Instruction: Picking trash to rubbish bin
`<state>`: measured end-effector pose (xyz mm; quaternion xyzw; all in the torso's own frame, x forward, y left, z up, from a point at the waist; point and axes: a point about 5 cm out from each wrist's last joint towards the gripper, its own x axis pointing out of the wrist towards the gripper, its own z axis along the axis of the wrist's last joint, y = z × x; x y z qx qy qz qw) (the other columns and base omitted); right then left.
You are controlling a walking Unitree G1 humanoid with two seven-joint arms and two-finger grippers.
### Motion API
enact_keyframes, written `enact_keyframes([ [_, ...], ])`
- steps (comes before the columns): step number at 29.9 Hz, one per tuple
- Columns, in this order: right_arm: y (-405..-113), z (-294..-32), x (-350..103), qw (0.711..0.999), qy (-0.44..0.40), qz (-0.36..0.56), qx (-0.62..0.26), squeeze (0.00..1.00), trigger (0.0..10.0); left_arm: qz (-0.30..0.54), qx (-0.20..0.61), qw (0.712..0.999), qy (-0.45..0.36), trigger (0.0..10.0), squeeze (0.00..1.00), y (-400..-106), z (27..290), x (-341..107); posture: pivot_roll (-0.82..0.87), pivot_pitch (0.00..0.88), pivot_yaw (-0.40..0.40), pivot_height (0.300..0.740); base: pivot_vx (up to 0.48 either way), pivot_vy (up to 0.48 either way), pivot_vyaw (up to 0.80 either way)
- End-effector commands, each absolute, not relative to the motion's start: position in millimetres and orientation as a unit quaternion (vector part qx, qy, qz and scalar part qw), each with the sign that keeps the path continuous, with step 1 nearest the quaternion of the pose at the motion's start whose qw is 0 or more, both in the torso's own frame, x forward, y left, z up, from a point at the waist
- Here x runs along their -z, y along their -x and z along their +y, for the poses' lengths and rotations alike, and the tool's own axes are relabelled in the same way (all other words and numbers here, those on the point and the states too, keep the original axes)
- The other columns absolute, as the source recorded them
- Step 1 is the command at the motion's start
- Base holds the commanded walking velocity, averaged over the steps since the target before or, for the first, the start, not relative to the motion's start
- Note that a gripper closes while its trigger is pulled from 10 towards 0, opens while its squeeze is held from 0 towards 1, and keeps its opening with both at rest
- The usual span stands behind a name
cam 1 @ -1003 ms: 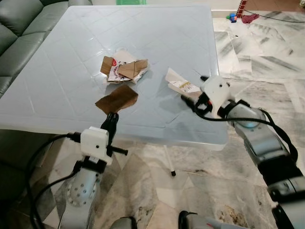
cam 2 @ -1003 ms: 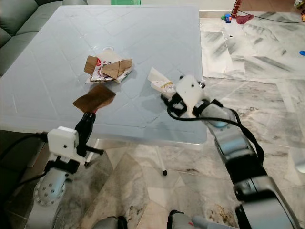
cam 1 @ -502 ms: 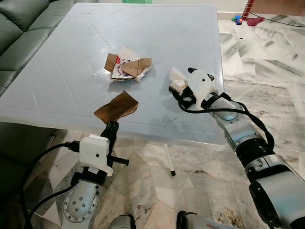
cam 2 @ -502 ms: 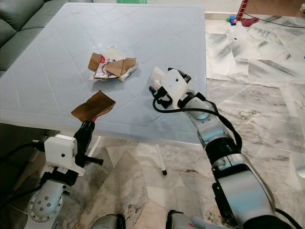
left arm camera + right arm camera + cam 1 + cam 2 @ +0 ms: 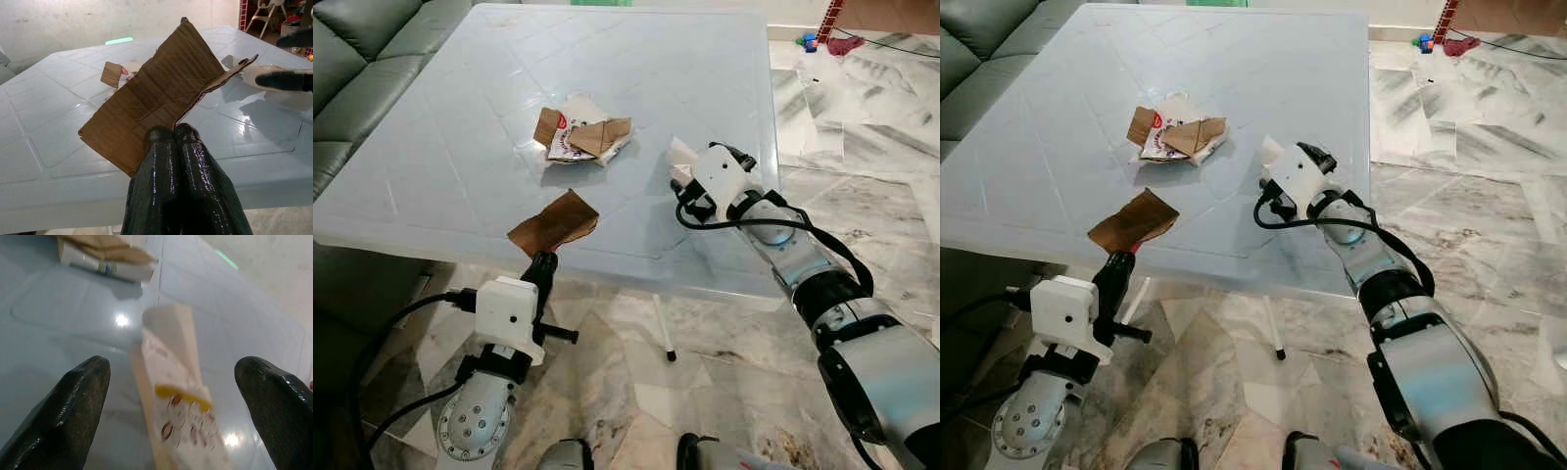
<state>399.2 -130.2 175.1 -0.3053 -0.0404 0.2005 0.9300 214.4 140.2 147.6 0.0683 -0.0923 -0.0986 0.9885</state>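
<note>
My left silver arm is bent low, its white wrist block just under the near edge, and my left gripper (image 5: 173, 134) points forward with both long black fingers (image 5: 156, 147) pressed together, pinching something thin between the tips. My right silver arm reaches forward from the right, elbow bent, white wrist block leading. My right gripper (image 5: 173, 377) has its two black fingers (image 5: 80, 382) spread wide apart, gripping nothing.
</note>
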Motion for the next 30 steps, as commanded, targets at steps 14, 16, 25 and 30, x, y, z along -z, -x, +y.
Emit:
enact_keyframes([
  [14, -399.0, -128.3, -163.6, 0.946, 0.257, 0.002, -0.198, 0.00, 0.0, -0.083, 0.100, 0.989, -0.075, 0.0, 0.00, -209.7, 144.4, -151.1, 0.17, 0.186, 0.024, 0.740, 0.000, 0.000, 0.00],
  [16, -399.0, -128.5, -163.6, 0.946, 0.255, 0.002, -0.199, 0.00, 0.0, -0.082, 0.101, 0.989, -0.075, 0.0, 0.00, -209.9, 144.4, -151.1, 0.17, 0.186, 0.024, 0.740, 0.000, 0.000, 0.00],
  [25, -398.1, -135.3, -161.2, 0.950, 0.245, 0.007, -0.194, 0.00, 0.0, -0.078, 0.100, 0.989, -0.079, 0.0, 0.00, -210.0, 144.0, -150.1, 0.17, 0.186, 0.025, 0.740, 0.000, 0.000, 0.00],
  [30, -397.8, -134.8, -160.9, 0.949, 0.244, 0.007, -0.197, 0.00, 0.0, -0.077, 0.099, 0.989, -0.080, 0.0, 0.00, -211.5, 144.8, -149.6, 0.17, 0.185, 0.025, 0.740, 0.000, 0.000, 0.00],
])
